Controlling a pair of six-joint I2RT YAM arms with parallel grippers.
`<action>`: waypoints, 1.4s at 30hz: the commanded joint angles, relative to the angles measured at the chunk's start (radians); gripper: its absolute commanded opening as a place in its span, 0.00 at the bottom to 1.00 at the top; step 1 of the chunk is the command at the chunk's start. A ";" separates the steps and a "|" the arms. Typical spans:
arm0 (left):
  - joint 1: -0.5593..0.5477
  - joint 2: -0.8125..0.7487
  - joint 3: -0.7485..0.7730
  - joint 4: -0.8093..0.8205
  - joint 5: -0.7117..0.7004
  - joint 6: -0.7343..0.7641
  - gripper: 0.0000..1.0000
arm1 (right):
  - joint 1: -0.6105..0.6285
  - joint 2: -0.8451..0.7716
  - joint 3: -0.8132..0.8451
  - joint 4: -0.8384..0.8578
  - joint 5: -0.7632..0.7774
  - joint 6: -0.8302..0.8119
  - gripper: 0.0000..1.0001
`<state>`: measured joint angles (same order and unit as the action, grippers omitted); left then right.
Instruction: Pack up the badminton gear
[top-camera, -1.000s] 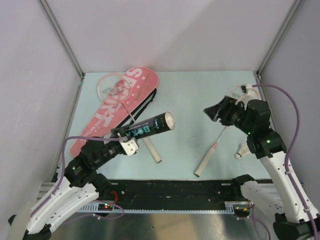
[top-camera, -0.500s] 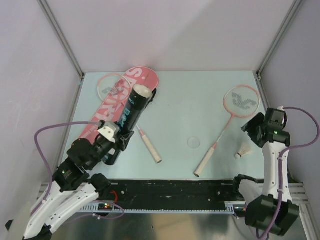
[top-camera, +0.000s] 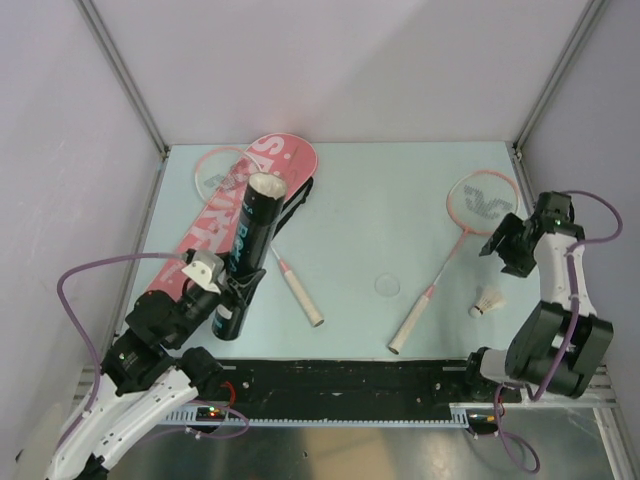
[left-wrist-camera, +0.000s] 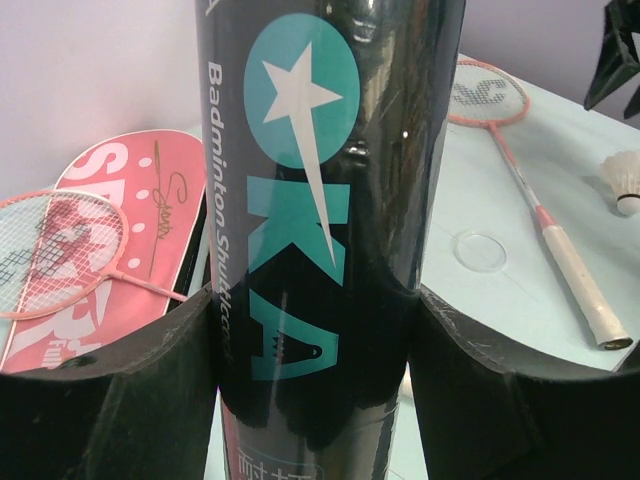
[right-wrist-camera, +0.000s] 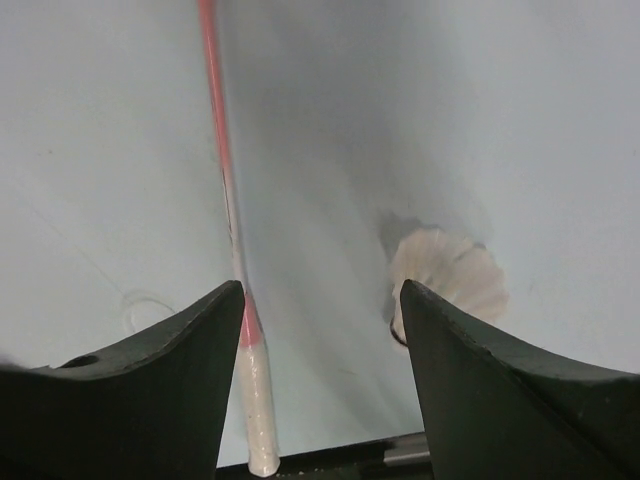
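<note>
tube (left-wrist-camera: 320, 200) ends outside left wrist view

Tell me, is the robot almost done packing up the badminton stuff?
Not nearly; nothing looks packed yet. In hand: the left gripper grips the black tube, open end pointing upward, and the right gripper hangs open over a shuttlecock. Left to do: that shuttlecock goes away, and one racket lies on the pink case, the other racket on the table, neither inside.
</note>
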<state>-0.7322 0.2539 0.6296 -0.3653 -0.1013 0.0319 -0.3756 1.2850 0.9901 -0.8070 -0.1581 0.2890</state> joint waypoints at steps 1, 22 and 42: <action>-0.024 0.001 0.003 0.063 0.021 -0.009 0.00 | -0.004 0.123 0.100 -0.048 0.008 -0.121 0.69; -0.061 0.027 -0.006 0.069 0.013 0.028 0.00 | 0.017 0.357 0.160 -0.231 -0.015 -0.199 0.44; -0.060 0.034 -0.020 0.072 -0.002 0.055 0.00 | 0.032 0.274 0.241 -0.299 -0.153 -0.229 0.00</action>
<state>-0.7879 0.2943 0.6147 -0.3649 -0.0978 0.0563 -0.3477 1.6573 1.1500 -1.0946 -0.2466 0.0666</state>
